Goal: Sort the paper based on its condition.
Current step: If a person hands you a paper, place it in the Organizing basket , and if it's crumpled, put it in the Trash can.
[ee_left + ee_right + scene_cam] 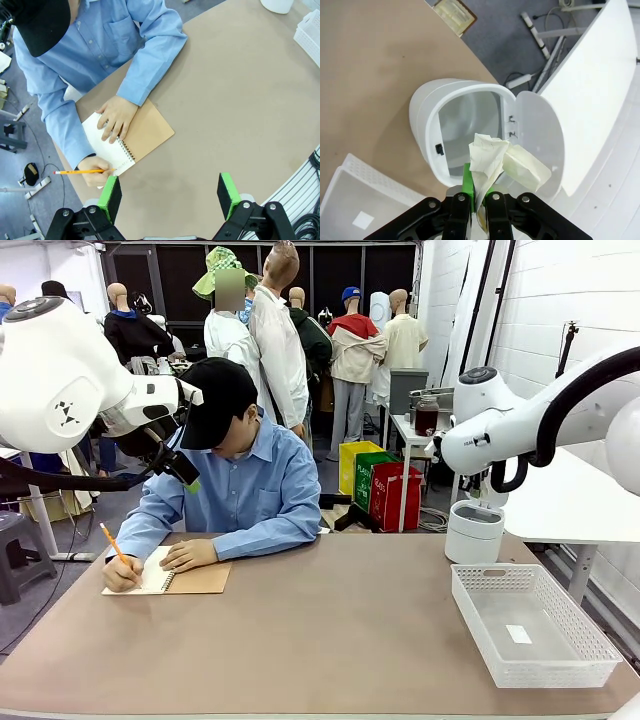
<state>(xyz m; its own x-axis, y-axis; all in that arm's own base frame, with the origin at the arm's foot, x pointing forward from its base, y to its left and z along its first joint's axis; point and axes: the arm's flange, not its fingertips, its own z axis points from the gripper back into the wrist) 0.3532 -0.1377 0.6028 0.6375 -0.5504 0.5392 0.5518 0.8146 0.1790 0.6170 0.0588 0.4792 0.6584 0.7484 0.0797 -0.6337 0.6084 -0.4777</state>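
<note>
Pinches a crumpled white sheet of paper [487, 150] in the right gripper [479, 192], both fingers closed tight on its lower end. Hangs it straight over the mouth of a round white plastic bin [422, 115] with its hinged lid [540, 135] swung open. Stands that bin at the far right corner of the brown table [330, 640], just beyond a white perforated plastic basket [545, 672] at the near right corner. Keeps a small white label scrap [518, 634] on that basket's floor.

Spreads the left gripper [169, 196] wide, green pads [110, 196] well apart and gripping nothing, high above the table's left side. Looks down from there on a spiral-bound notebook with a tan cardboard cover [150, 131], near the far left corner. Shows a person's flat hand [116, 117] pressing its white page and a writing hand [95, 175] holding an orange pencil [80, 171]. Seats the person, in a light blue shirt [260, 495] and black cap [225, 390], at the far edge.

Farther back: yellow, green and red boxes [375, 480] on the floor, and a white brick wall [560, 300] at right.
</note>
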